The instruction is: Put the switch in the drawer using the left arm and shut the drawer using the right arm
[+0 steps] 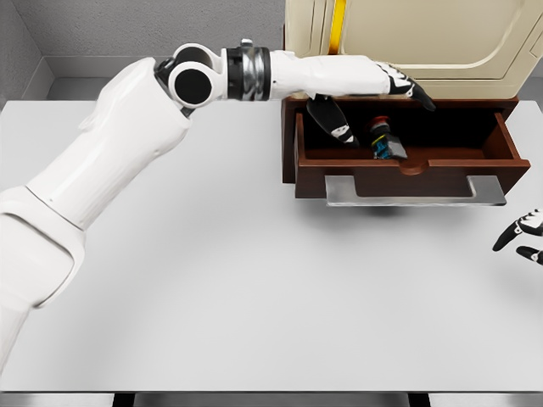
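dropping the switch, drawer still open

reaching across the pale desk (pixel 212 297), our left arm (pixel 110 170) stretches from the lower left up to the open wooden drawer (pixel 407 161) that sits near the far right of the surface, in front of a cream cabinet (pixel 407 42). the left robot hand (pixel 373 85) hangs over the drawer's back edge with its fingers spread and nothing held between them; one dark finger (pixel 331 119) droops down inside the left end of the cavity.

the switch (pixel 384 140), a small dark thing with a red cap and a bluish base, lies inside the drawer near its middle, tilted, and apart from the hand. we judge the first step to be as good as done: the switch is in, and the release looks complete.

what comes next, as we read it, is lifting the left hand up and clear of the drawer walls, then bringing the right arm in. the right robot hand (pixel 524 237) shows only as a few dark fingertips at the right edge, loosely apart and holding nothing, well below the drawer front.

the metal handle (pixel 416 191) juts toward us along the drawer's front, and the desk before it is bare, so there is open room for a push. the drawer's side walls and the drooping finger are the tight spots; closing before the left hand is out would risk trapping it.
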Motion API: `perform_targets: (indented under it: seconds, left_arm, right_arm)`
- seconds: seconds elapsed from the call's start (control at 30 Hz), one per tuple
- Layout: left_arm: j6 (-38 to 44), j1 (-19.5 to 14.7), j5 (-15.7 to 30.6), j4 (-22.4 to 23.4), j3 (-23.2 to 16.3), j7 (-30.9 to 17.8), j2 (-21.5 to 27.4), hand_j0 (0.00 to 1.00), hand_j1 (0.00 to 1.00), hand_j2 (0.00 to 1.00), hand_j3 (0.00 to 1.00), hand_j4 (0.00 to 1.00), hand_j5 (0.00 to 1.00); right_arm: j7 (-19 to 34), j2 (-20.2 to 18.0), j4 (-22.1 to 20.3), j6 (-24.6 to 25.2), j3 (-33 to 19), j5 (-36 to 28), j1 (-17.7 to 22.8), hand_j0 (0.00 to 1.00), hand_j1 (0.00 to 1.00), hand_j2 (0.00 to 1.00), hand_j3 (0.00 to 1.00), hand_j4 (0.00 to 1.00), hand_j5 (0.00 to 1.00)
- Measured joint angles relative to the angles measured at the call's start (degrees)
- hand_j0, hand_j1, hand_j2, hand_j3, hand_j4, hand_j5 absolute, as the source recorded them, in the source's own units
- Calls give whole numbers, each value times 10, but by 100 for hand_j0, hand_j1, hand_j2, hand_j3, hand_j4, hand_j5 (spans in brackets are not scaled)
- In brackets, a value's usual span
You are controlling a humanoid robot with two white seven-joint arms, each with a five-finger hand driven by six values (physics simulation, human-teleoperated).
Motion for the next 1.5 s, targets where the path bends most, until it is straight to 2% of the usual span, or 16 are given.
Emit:
perform_targets:
  seconds: [0.13, 0.2, 0.27, 0.37, 0.43, 0.53, 0.57, 0.67, 0.83, 0.87, 0.9, 0.93, 1.1, 1.27, 1.37, 1.5]
  left_arm:
    - [0, -1, 11, -3, 1, 0, 2, 100, 100, 100, 100, 100, 100]
    - [0, -8, 22, -19, 0, 0, 12, 100, 100, 100, 100, 100, 100]
    - [0, -7, 49, -71, -2, 0, 49, 100, 100, 100, 100, 100, 100]
    - [0, 2, 101, -202, -4, 1, 163, 100, 100, 100, 100, 100, 100]
    - [0, 27, 119, -267, -6, 11, 235, 100, 100, 100, 100, 100, 100]
    - [0, 66, 129, -312, -6, 18, 296, 100, 100, 100, 100, 100, 100]
    - [-1, 112, 127, -326, 0, 17, 308, 100, 100, 100, 100, 100, 100]
    - [0, 122, 128, -359, 20, 16, 342, 100, 100, 100, 100, 100, 100]
    - [0, 122, 124, -374, 16, 15, 378, 100, 100, 100, 100, 100, 100]
    - [0, 120, 118, -374, 14, 16, 380, 100, 100, 100, 100, 100, 100]
    - [0, 117, 113, -374, 12, 16, 381, 100, 100, 100, 100, 100, 100]
    - [0, 116, 108, -374, 10, 16, 383, 100, 100, 100, 100, 100, 100]
    - [0, 110, 98, -371, 1, 17, 413, 100, 100, 100, 100, 100, 100]
    - [0, 92, 96, -358, -32, 19, 410, 100, 100, 100, 100, 100, 100]
    - [0, 97, 96, -356, -36, 19, 410, 100, 100, 100, 100, 100, 100]
    - [0, 101, 96, -354, -29, 19, 410, 100, 100, 100, 100, 100, 100]
  right_arm:
    - [0, 0, 0, 0, 1, 1, 0, 52, 52, 52, 52, 52, 52]
    - [0, 0, 0, 0, 1, 1, 0, 52, 52, 52, 52, 52, 52]
    - [0, 0, 0, 0, 1, 1, 0, 52, 52, 52, 52, 52, 52]
    - [0, -1, 0, 0, 7, 0, -5, 50, 50, 50, 50, 50, 50]
    - [0, -2, 0, 0, 16, 0, -11, 50, 50, 50, 50, 50, 50]
    - [0, -4, 0, 0, 24, 1, -11, 50, 50, 50, 50, 50, 50]
    - [0, -4, 0, 0, 25, 1, -12, 50, 50, 50, 50, 50, 50]
    - [0, -6, 0, 0, 31, 2, -29, 50, 50, 50, 50, 50, 50]
    - [0, -7, 0, 0, 41, 2, -60, 50, 50, 50, 50, 50, 50]
    - [1, -7, 1, 4, 48, 3, -73, 50, 50, 50, 50, 50, 50]
    - [8, -7, 2, -12, 62, 36, -86, 50, 50, 50, 50, 50, 50]
    - [2, -7, 2, -6, 71, 25, -91, 50, 50, 50, 50, 50, 50]
    - [-1, -7, 1, 0, 96, 8, -98, 50, 50, 50, 50, 50, 50]
    - [-6, -7, 2, 4, 100, 5, -98, 50, 50, 50, 50, 50, 50]
    - [-3, -6, 6, 2, 78, -8, -88, 51, 51, 51, 51, 51, 51]
    - [-1, -2, 62, 1, 31, -51, -87, 51, 51, 51, 51, 51, 51]
